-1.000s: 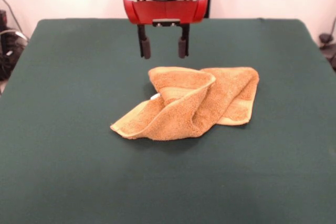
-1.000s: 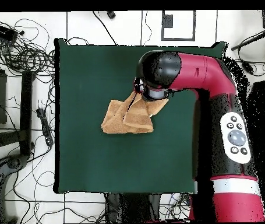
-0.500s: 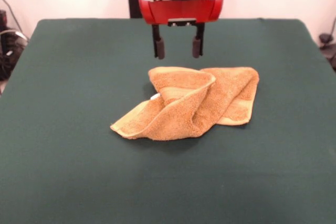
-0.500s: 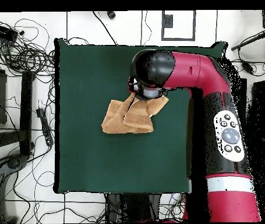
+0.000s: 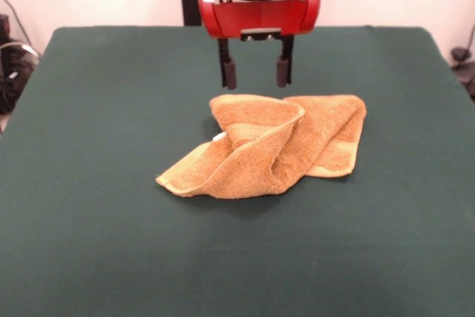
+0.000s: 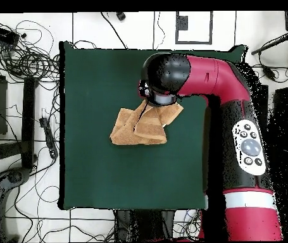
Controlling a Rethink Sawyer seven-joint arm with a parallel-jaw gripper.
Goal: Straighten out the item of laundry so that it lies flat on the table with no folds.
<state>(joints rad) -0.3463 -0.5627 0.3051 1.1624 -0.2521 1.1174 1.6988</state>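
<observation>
The golden-tan towel lies crumpled and folded over itself near the middle of the dark green table. A small white tag peeks out at its left side. My gripper hangs open and empty high above the towel's near edge, fingers pointing down, clear of the cloth. In the overhead view the towel shows partly under the arm's black and red head, which hides the gripper.
The red arm runs along the table's right side in the overhead view. Cables and stands lie on the floor left of the table. Bare green cloth surrounds the towel on all sides.
The gripper has moved to the right in the front view, staying open. The towel has not moved.
</observation>
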